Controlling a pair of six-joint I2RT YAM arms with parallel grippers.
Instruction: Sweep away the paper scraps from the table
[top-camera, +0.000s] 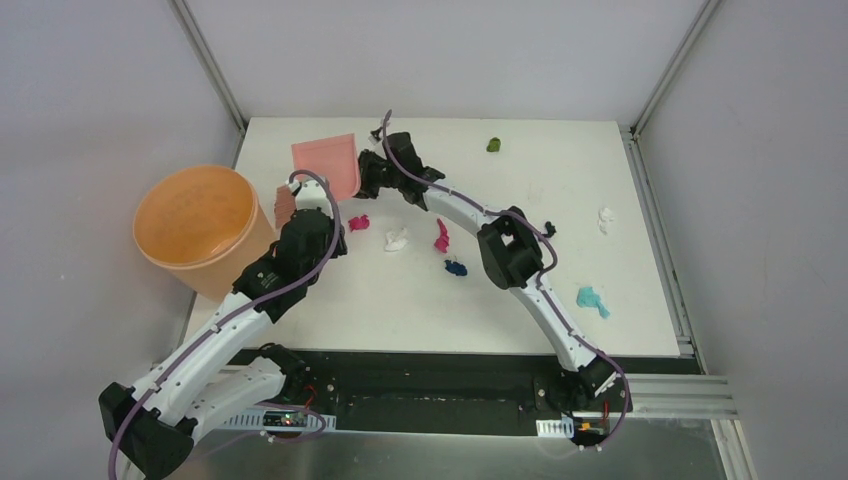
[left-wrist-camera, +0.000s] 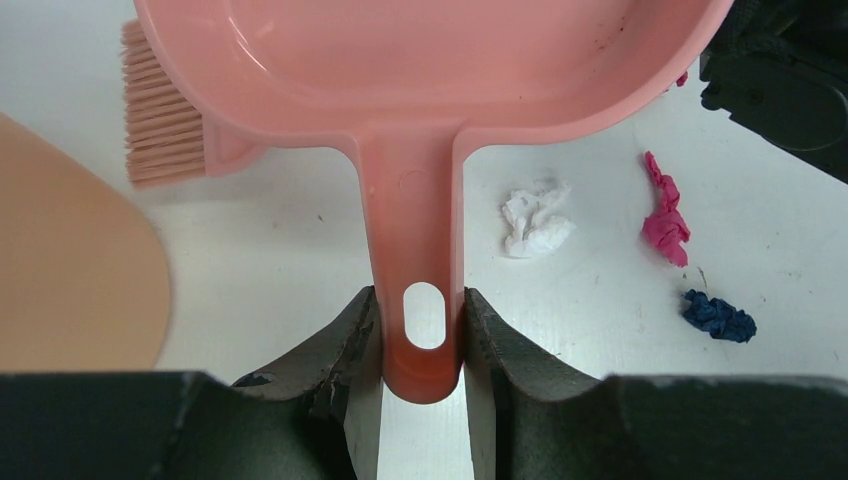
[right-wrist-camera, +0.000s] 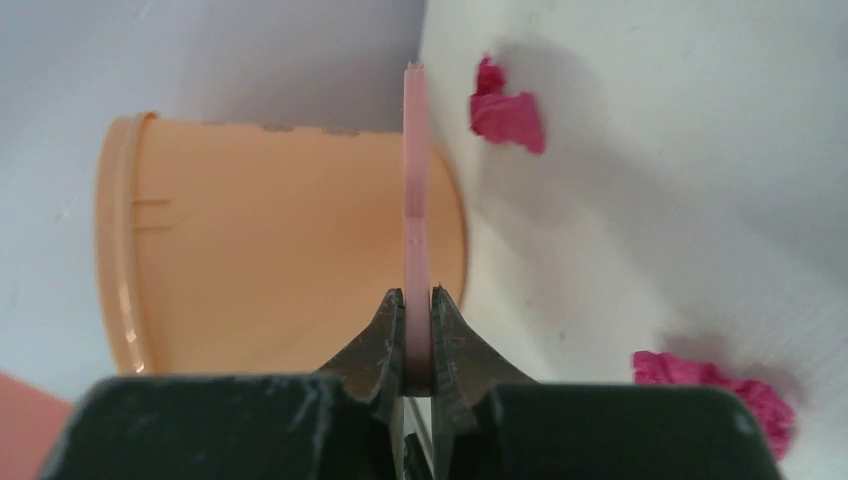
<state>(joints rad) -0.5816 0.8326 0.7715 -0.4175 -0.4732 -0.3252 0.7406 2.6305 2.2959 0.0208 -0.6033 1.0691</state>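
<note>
Scraps lie scattered over the table, from its middle to the right edge — a hard swing of the brush could flick them off the edge instead of into the dustpan. Left gripper pinches the dustpan's handle, jaws narrowly apart; right gripper, jaws almost closed, nips a thin pink strip — likely the brush's handle.

Pink dustpan cut off by my left wrist view's top edge. Brush hidden behind it, only bristles and a bit of its head showing. Magenta paper scrap mostly hidden by its rim.
</note>
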